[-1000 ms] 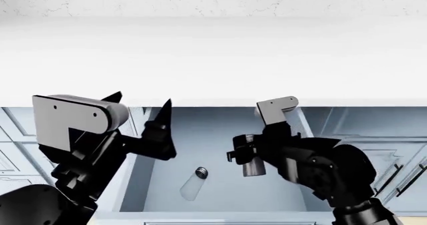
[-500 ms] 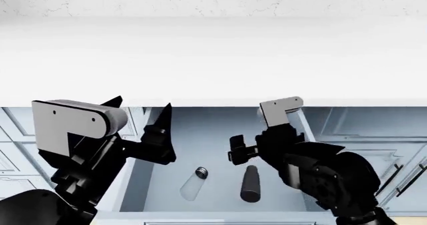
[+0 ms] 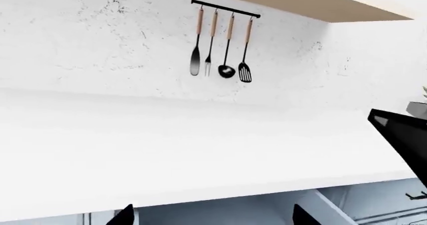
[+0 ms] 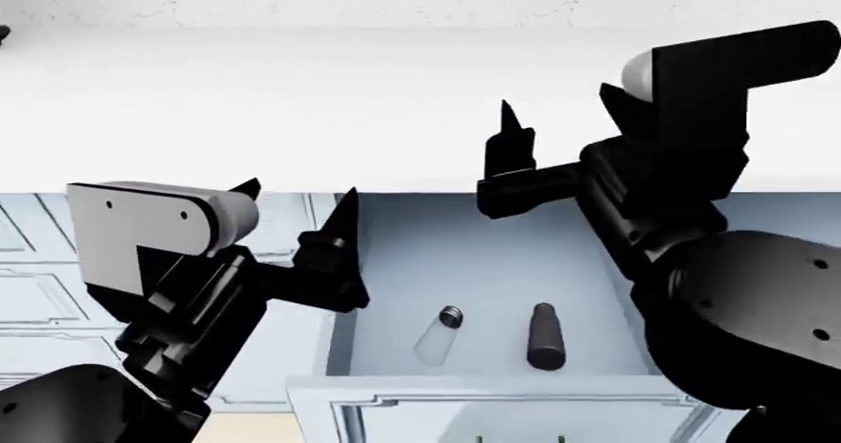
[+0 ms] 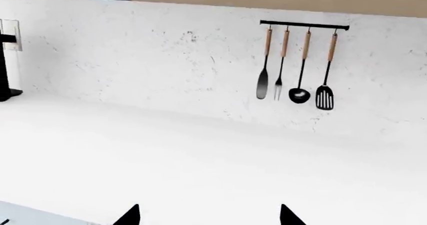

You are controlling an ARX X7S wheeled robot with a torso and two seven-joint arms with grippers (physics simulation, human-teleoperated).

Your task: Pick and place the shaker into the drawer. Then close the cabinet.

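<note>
The shaker, a dark grey cylinder, lies on its side on the floor of the open drawer towards its front right. My right gripper is open and empty, raised above the white counter, well above and behind the shaker; its wrist view shows only counter and wall between the fingertips. My left gripper is open and empty over the drawer's left edge; in its wrist view the drawer's inside shows between the tips.
A pale bottle with a metal cap lies in the drawer left of the shaker. The drawer's front panel is nearest me. A utensil rail hangs on the back wall. A black coffee machine stands on the counter.
The shaker left my right gripper and now lies on the drawer floor. My right arm has risen above the counter, jaws open. The head view has shifted; the left arm has barely moved.
</note>
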